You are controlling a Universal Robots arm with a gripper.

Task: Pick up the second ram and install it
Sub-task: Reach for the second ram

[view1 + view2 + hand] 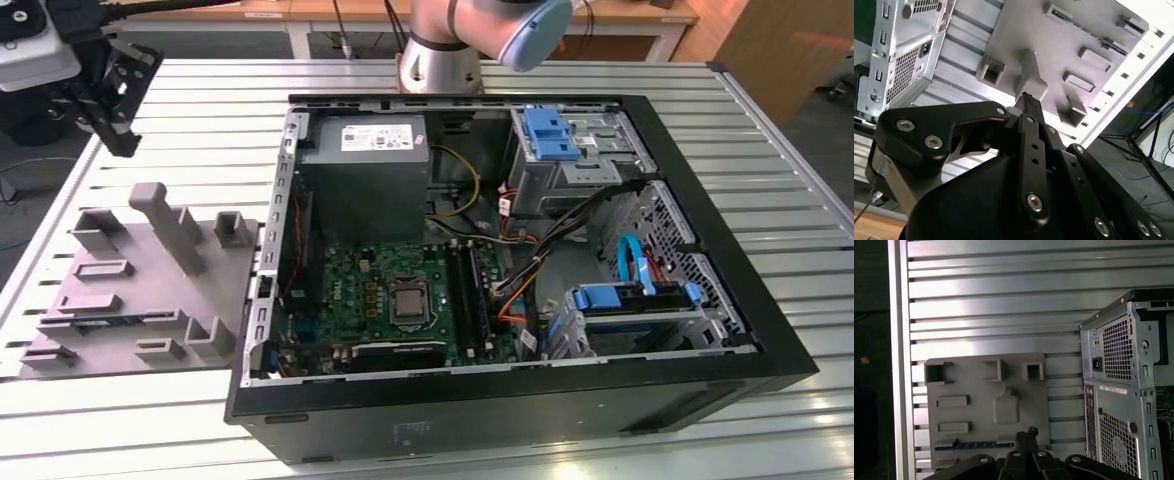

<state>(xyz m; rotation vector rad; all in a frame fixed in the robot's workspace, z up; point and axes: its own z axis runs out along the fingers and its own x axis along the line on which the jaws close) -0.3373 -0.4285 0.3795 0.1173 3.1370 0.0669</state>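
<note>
Approach step, by my read. Your gripper (1027, 436) hung above the grey tray (974, 385), closed, holding nothing. The ram (976, 445) lay in the tray's edge slot. A grasp would need the gripper opened and aligned lengthwise.

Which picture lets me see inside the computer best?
The exterior view. The open computer case lies on its side there, so its green board and cables are in plain sight. In both wrist views you see its metal back panel with vent holes instead.

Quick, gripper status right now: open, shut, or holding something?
Gripper: shut, fingertips together, holding nothing, above the gray tray.
</note>
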